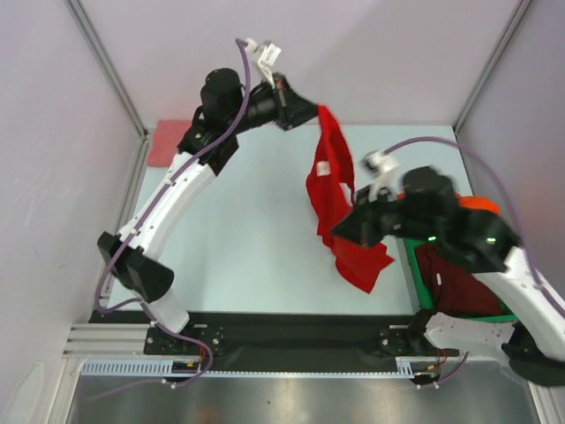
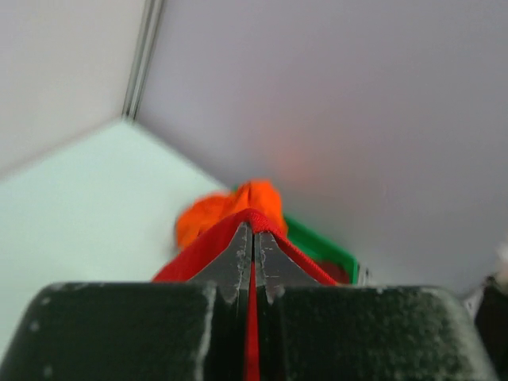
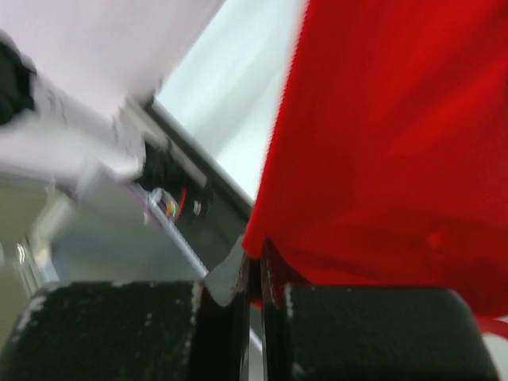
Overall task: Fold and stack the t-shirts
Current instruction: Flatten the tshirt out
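Slippage is risked: the red t-shirt point(image 1: 332, 194) is held aloft over the right half of the desk point(image 1: 247, 230), only thin edges being pinched by the left pincer point(image 1: 309, 112) and right pincer point(image 1: 342, 232).

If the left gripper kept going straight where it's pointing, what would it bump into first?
Probably the orange t-shirt heaped in the green bin or the right-hand wall: the heap sits just beyond the left gripper in the wrist view, but depth is unclear, so it might meet the heap or pass over it and reach the wall instead.
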Controlling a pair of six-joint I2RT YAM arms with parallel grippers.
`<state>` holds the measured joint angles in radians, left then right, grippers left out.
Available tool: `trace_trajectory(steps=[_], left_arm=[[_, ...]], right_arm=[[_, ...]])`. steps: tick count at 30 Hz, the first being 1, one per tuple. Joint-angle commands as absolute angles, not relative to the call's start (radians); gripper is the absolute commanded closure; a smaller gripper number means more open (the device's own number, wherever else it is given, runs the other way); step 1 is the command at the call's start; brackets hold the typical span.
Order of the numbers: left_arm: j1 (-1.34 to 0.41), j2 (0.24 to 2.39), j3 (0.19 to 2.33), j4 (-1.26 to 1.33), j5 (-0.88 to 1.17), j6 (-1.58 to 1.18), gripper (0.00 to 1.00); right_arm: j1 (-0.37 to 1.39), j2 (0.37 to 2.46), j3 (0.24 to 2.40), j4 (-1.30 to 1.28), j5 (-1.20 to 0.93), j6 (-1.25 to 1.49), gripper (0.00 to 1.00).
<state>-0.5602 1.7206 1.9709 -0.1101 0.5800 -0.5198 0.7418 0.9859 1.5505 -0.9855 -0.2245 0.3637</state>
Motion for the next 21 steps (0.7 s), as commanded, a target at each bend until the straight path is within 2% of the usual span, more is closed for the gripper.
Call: trace_trajectory(steps=[1,3,5,7,10,17,21], left_arm=[[-0.451,1.554,1.843,-0.215,0.554,-0.456,1.0],[-0.385,1.507,1.74,-0.235,0.575,-0.443,1.0],[-0.315,1.502,1.75,-0.305,0.593,-0.433,1.0],[-0.273,1.452,1.723,-0.272,0.609,-0.451,1.0],[-0.238,1.385,1.641,-0.059,0.6,-0.494,1.0],[-0.244,1.453,1.799,0.337,0.587,-0.672,1.0],[-0.261,1.538,1.888,0.536,0.597,-0.745,1.0]], right_arm=[[1.056,1.058,1.506,-0.827,-0.077,0.43,1.0],[1.203,1.149,1.529,-0.747,-0.037,0.433,1.0],[1.224,1.175,1.557,-0.677,-0.066,0.439,1.0],[1.204,1.198,1.647,-0.716,-0.026,0.434,1.0],[1.102,1.184,1.727,-0.822,0.033,0.405,1.0],[0.827,1.083,1.954,-1.047,0.195,0.286,1.0],[0.767,1.068,2.038,-1.083,0.304,0.183,1.0]])
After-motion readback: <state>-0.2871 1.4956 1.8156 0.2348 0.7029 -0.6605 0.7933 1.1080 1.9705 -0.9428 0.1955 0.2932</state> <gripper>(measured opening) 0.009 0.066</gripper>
